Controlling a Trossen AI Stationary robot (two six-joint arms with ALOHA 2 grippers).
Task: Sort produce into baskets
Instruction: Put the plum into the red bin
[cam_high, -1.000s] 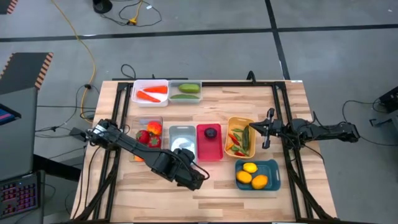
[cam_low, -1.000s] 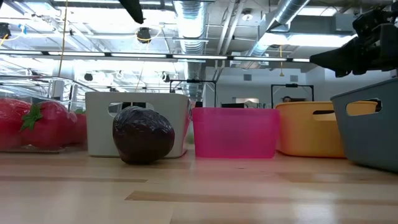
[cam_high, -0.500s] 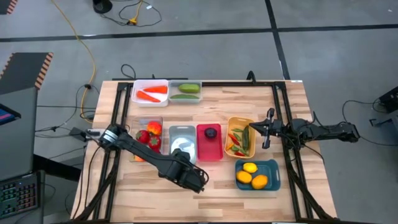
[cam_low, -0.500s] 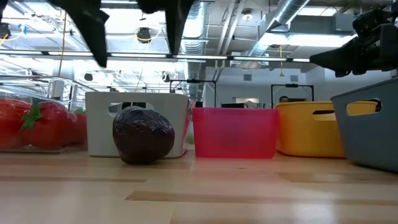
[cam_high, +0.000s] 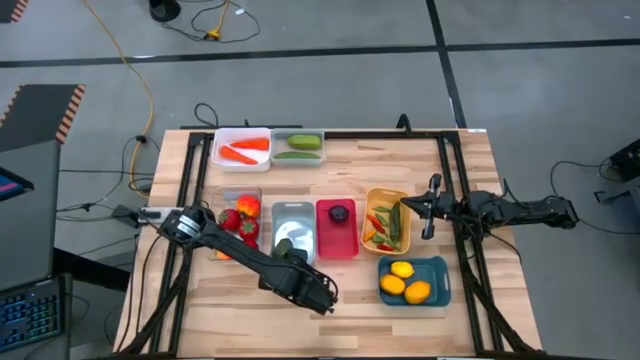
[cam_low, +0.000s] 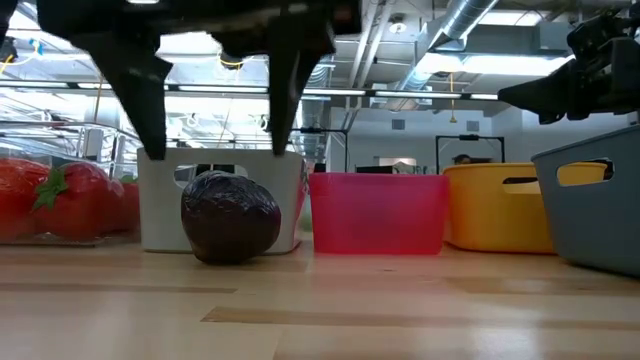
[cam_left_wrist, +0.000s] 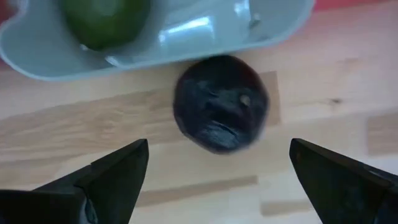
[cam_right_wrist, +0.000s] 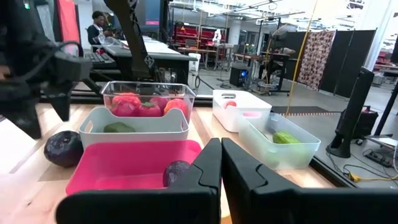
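Low view shows a dark purple plum (cam_low: 231, 216) sitting on the wooden table (cam_low: 320, 310), right in front of the silver-grey bin (cam_low: 220, 195). The left gripper (cam_low: 215, 150) hangs just above the plum with its two fingers (cam_low: 140, 100) spread wide, one to each side, not touching it. From the left wrist view the plum (cam_left_wrist: 221, 102) lies bare on the table between the parted fingertips, just beside the rim of the grey bin (cam_left_wrist: 186, 37), which holds a green piece (cam_left_wrist: 102, 18).

Beside the grey bin stands the red bin (cam_high: 337, 228) with another plum (cam_high: 340, 212) in it. On the other side a clear bin (cam_high: 238, 218) holds red fruit. Past the red bin, the yellow-orange bin (cam_high: 387, 220) carries chilies and green pods, and the teal bin (cam_high: 415, 280) carries lemons. At the far edge, a white bin (cam_high: 243, 148) holds carrots and a clear bin (cam_high: 298, 147) holds cucumbers.

The right gripper (cam_high: 431, 208) waits near the yellow-orange bin, fingers pressed together, holding nothing.
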